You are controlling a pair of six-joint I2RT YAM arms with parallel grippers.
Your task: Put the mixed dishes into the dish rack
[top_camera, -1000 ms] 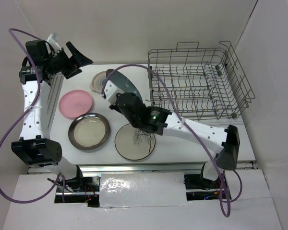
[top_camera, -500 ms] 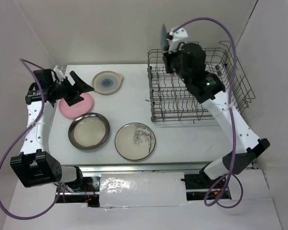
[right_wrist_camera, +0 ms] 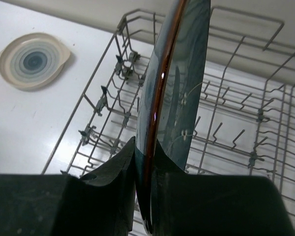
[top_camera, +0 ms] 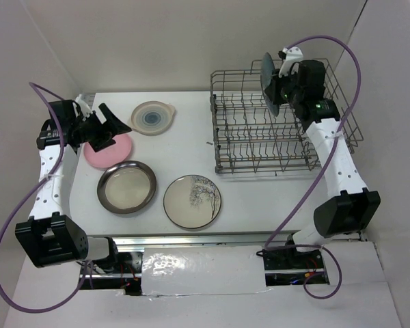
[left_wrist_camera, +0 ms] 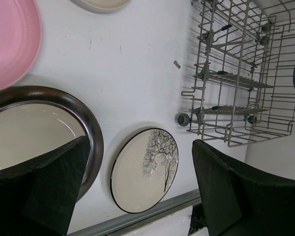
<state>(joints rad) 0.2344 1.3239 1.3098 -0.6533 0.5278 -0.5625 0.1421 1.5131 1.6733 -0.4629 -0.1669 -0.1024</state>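
Two fingers of my right gripper (right_wrist_camera: 143,167) pinch the teal plate (right_wrist_camera: 179,83) by its rim, edge-up above the rack (top_camera: 222,137) so it can slot between tines, while my left gripper (top_camera: 115,124) hangs wide open and empty over the pink plate (top_camera: 104,154), ready to pick; I read no writing anywhere.
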